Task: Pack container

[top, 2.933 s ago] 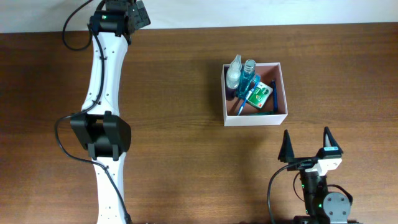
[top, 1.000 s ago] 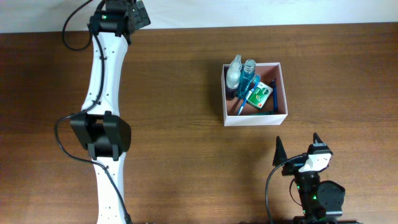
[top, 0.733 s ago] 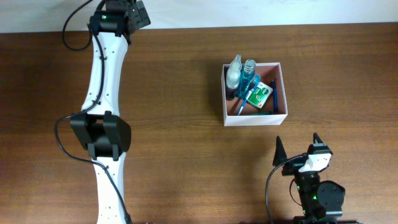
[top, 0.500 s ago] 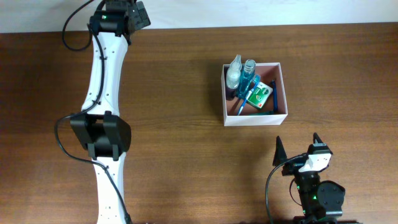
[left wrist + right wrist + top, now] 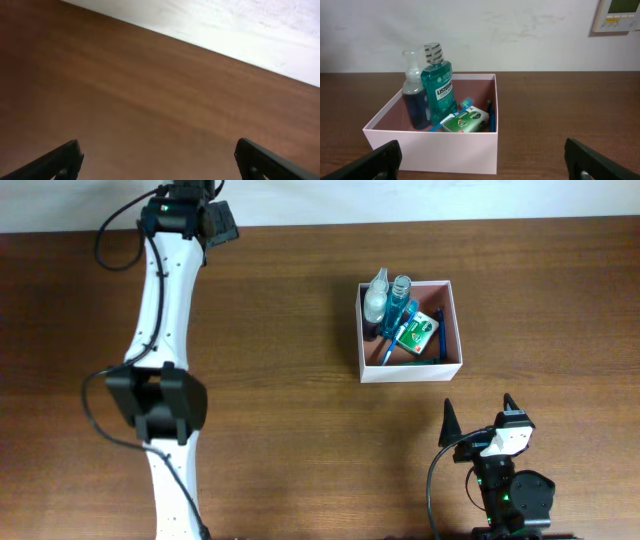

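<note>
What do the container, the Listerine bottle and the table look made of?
Container: likely thin cardboard, matte white outside, pinkish-brown inside, crisp straight edges. Listerine bottle: probably clear glossy plastic; teal liquid shows through. Table: wood or wood-look laminate, brown grain, low sheen; cannot tell which.

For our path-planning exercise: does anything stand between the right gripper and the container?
Nothing visible does. Overhead, only bare wooden table separates the open right gripper from the container, whose near wall faces it. The right wrist view shows the same.
</note>
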`<act>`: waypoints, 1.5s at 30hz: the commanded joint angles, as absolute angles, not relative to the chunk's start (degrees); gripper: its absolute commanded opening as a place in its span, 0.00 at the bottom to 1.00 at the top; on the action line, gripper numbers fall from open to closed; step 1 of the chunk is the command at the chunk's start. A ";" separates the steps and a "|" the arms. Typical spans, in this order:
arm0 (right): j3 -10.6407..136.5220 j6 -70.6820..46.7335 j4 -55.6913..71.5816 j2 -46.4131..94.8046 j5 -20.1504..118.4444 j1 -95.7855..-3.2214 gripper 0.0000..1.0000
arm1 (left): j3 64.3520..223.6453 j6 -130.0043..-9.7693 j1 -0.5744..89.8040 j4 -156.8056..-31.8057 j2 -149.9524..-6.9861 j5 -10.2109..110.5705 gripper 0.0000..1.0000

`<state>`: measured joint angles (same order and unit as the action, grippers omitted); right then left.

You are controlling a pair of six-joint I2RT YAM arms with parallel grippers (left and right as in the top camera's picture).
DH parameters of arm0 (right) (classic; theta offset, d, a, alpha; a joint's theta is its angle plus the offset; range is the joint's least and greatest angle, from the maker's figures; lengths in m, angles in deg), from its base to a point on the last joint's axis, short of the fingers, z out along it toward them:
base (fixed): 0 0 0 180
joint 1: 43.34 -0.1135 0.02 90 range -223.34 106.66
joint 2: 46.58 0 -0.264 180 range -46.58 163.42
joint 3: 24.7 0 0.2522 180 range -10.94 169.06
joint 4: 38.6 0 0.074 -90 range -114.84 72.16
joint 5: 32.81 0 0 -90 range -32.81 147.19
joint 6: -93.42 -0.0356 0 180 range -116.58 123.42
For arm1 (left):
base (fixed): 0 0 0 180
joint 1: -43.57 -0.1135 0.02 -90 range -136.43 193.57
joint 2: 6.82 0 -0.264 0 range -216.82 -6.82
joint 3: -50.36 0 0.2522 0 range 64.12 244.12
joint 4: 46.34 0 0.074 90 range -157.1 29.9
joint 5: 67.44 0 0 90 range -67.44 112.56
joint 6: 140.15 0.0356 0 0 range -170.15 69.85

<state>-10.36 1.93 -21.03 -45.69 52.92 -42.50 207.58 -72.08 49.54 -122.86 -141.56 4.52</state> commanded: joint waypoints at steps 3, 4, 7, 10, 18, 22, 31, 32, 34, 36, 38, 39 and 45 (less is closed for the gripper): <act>-10.62 1.71 -20.70 -46.33 53.62 -42.96 0.99 | 189.83 -72.39 49.50 -114.88 -122.28 -0.94 0.99; -10.62 1.71 -20.70 -46.33 53.62 -42.96 0.99 | 185.07 -72.37 49.50 -112.13 -119.05 -1.66 0.99; -10.62 1.71 -20.70 -46.33 53.62 -42.96 0.99 | 169.55 -70.79 49.52 -103.21 -108.23 -2.12 0.99; -10.62 1.71 -20.70 -46.33 53.62 -42.96 0.99 | 158.18 -68.13 49.52 -97.62 -99.40 -2.08 0.99; -10.62 1.71 -20.68 -46.33 53.62 -42.96 0.99 | 137.44 -54.71 49.52 -92.48 -74.26 6.95 0.99; -10.62 1.71 -20.70 -46.33 53.62 -42.96 0.99 | 130.69 -51.76 49.50 -91.76 -60.03 15.43 1.00; -10.62 1.71 -20.70 -46.33 53.62 -42.96 0.99 | 122.97 -51.82 49.52 -92.48 -46.20 18.77 0.99; -10.62 1.71 -20.70 -46.33 53.62 -42.96 0.99 | 122.97 -51.82 49.52 -92.68 -46.13 18.77 0.99; -10.62 1.71 -20.68 -46.33 53.62 -42.96 0.99 | 122.40 -51.82 49.50 -92.68 -45.63 18.75 0.99; -10.62 1.71 -20.70 -46.33 53.62 -42.96 0.99 | 121.27 -51.82 49.13 -92.61 -44.84 18.79 0.99; -10.62 1.71 -20.70 -46.33 53.62 -42.96 0.99 | 118.21 -51.82 48.73 -90.91 -42.90 18.99 0.99; -10.62 1.71 -20.70 -46.33 53.62 -42.96 0.99 | 115.98 -51.82 48.63 -88.66 -41.65 19.82 0.99; -10.62 1.71 -20.70 -46.33 53.62 -42.96 0.99 | 97.47 -51.82 48.54 -64.35 -31.18 23.21 1.00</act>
